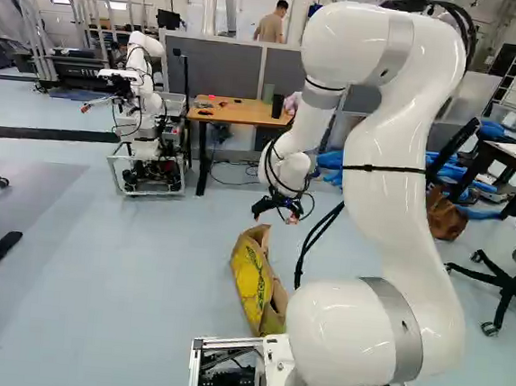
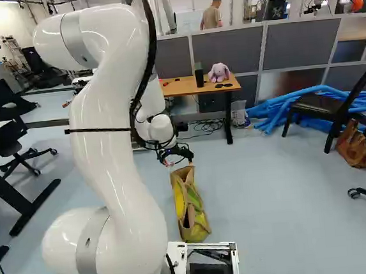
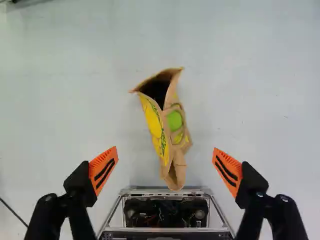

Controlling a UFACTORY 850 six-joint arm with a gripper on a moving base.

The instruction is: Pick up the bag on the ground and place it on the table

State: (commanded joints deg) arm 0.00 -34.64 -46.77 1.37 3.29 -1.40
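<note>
The gripper (image 1: 275,216) is released: its two fingers are wide apart, and nothing is held between them. It hangs in the air, with the tips pointing downward. The bag (image 2: 190,207), brown with yellow and green sides, is on the floor (image 2: 264,187), near the front of the base (image 2: 212,246). In the wrist view it is seen below the gripper, in the space between the two fingers and ahead of them, and neither finger touches it. Its mouth is open, and this opening is wider at the far end.

The table (image 2: 185,87) is at the far side, well apart from the bag. On its right part there are a toy (image 2: 218,73) and, just to the left of it, a dark bottle (image 2: 199,75). On the far left there is another robot (image 1: 147,102). On the right, a brown bag (image 2: 357,147) is beside a chair (image 2: 318,104), and blue tubes (image 2: 267,113) lie behind this chair.
</note>
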